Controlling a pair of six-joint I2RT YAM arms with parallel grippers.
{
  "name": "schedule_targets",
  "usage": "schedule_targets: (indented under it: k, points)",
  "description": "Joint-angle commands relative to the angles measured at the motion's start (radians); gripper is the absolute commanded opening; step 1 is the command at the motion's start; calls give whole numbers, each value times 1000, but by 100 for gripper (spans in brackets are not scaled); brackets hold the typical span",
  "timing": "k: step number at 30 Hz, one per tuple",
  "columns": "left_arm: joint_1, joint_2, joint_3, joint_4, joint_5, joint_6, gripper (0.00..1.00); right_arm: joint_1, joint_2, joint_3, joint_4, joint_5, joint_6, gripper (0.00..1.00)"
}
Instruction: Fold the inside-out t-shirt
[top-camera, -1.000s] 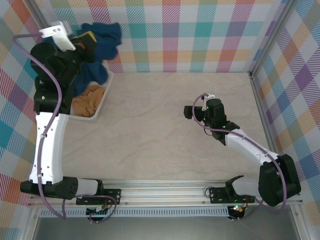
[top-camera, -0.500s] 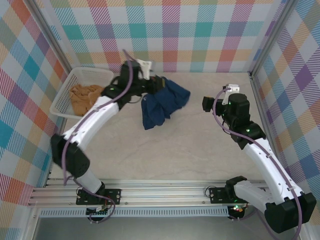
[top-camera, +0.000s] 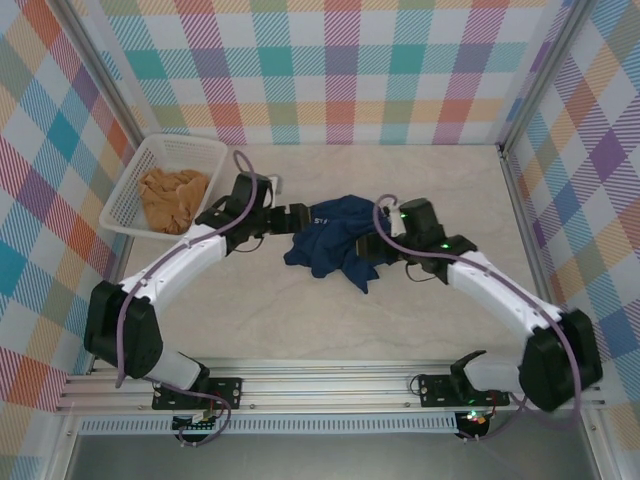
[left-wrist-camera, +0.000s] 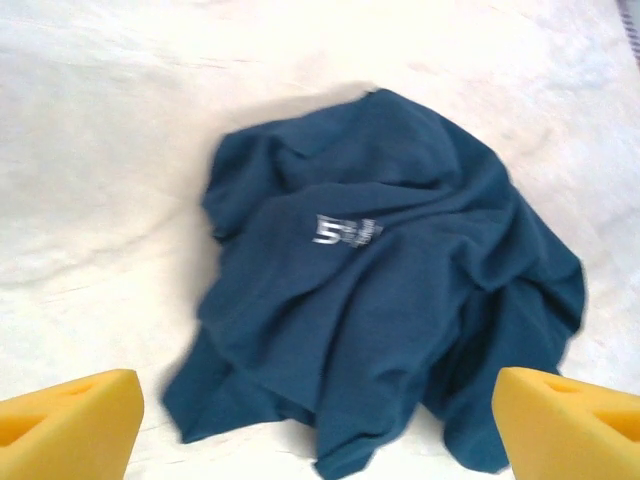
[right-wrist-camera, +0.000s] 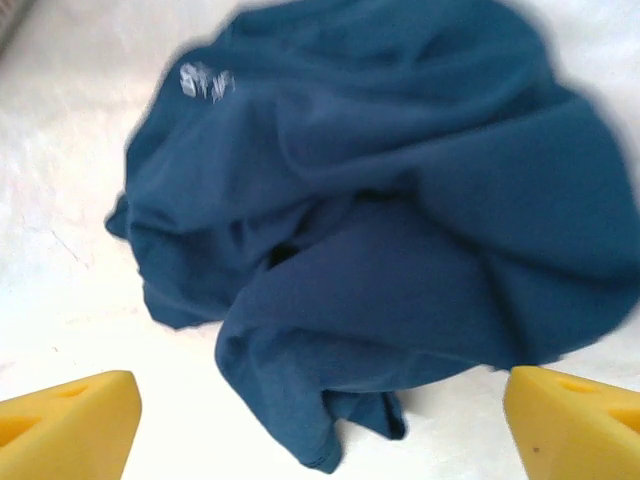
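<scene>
Crumpled dark navy cloth t-shirt heaped at frame centre, flanked by left gripper and right gripper, equally near. Both spread wide, nothing held. Long axis unclear.

One print, only a 5 legible
A small pale print sat on the crumpled navy t-shirt, its characters other than a 5 too blurred and small to read in either wrist view or from above.

t-shirt: soft matt navy cloth, rumpled | its mark: pale print | table: smooth, marble-look, low sheen | basket: white plastic lattice | tan-orange garment: matt cloth | finger pads: yellow, matt | rail: bare metal
</scene>
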Motion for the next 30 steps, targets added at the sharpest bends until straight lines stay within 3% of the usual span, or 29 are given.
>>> schedule_targets:
  k: [1,6,9,14,17,18,20,26,30]
  points:
    - [-6,112,-41,-31,41,-34,86,9,82,28,6,-24,92,87]
    - [-11,204,-94,27,35,-36,82,68,122,-54,82,-1,221,89]
    - [-11,280,-73,33,25,-13,71,93,192,-40,155,13,274,84]
    - [-11,378,-54,116,20,-12,50,93,241,-29,167,104,249,49]
    - [-10,389,-45,159,17,-16,23,89,248,-18,166,137,196,15]
    - [-9,373,-43,166,11,-13,12,86,236,-1,151,148,164,4]
    - [0,310,-35,170,-11,-2,0,69,173,38,109,180,95,0]
    - [64,-77,9,187,-86,-5,0,-85,-146,301,-66,91,-84,0]
    - [71,-320,66,239,-265,-24,0,-132,-265,507,-79,74,-117,0]
